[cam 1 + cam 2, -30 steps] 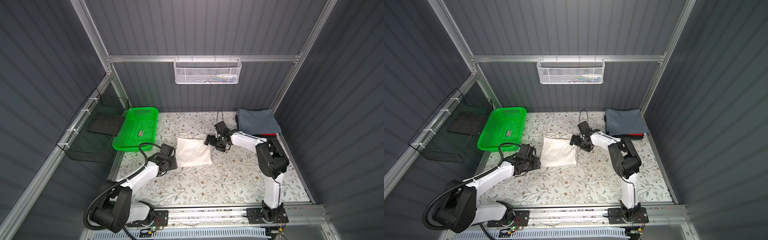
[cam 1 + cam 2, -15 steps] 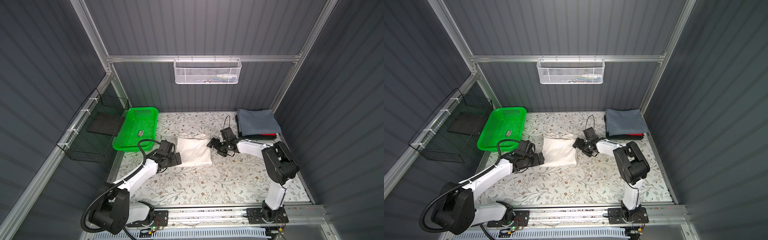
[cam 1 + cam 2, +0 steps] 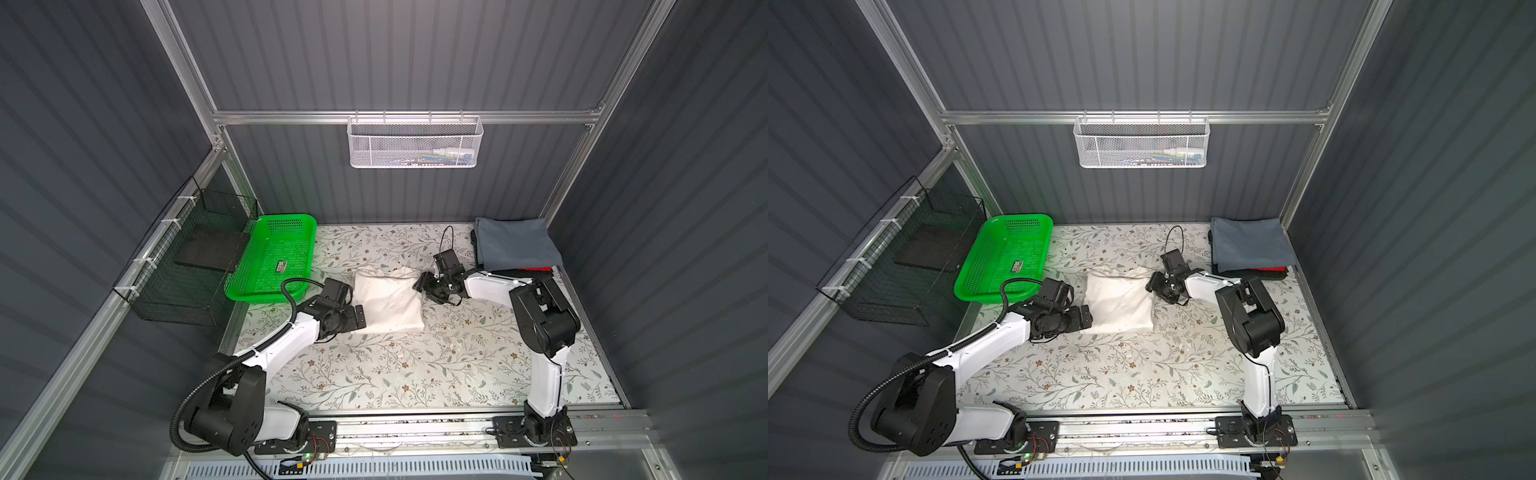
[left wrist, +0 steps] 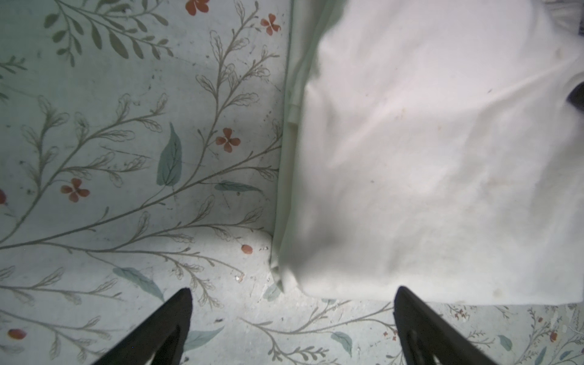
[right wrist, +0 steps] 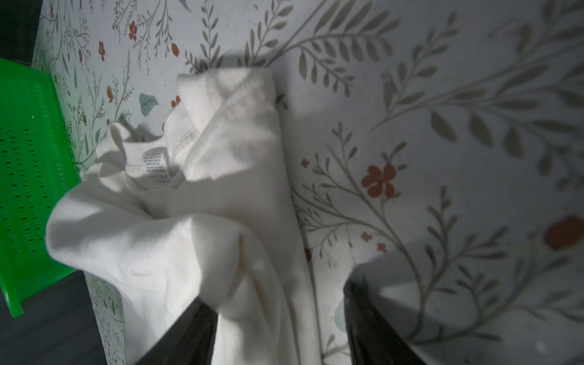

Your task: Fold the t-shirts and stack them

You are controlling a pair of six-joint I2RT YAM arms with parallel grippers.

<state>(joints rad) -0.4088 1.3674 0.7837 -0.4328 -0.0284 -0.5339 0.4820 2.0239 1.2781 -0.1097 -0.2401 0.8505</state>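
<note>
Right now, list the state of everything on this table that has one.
Cream-white cotton tee: folded, flat, collar end rumpled.
Left tool: open, empty, at tee's corner.
Right tool: open around tee's edge.
Slate grey-blue tee: folded, in far right corner.
Green plastic basket: holds one label.

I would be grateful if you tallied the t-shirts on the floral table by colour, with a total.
Cream-white folded cotton tee: 1
Slate grey-blue folded tee: 1
Red folded tee, only an edge showing: 1
Dark folded tee, only an edge showing: 1
Total: 4
</note>
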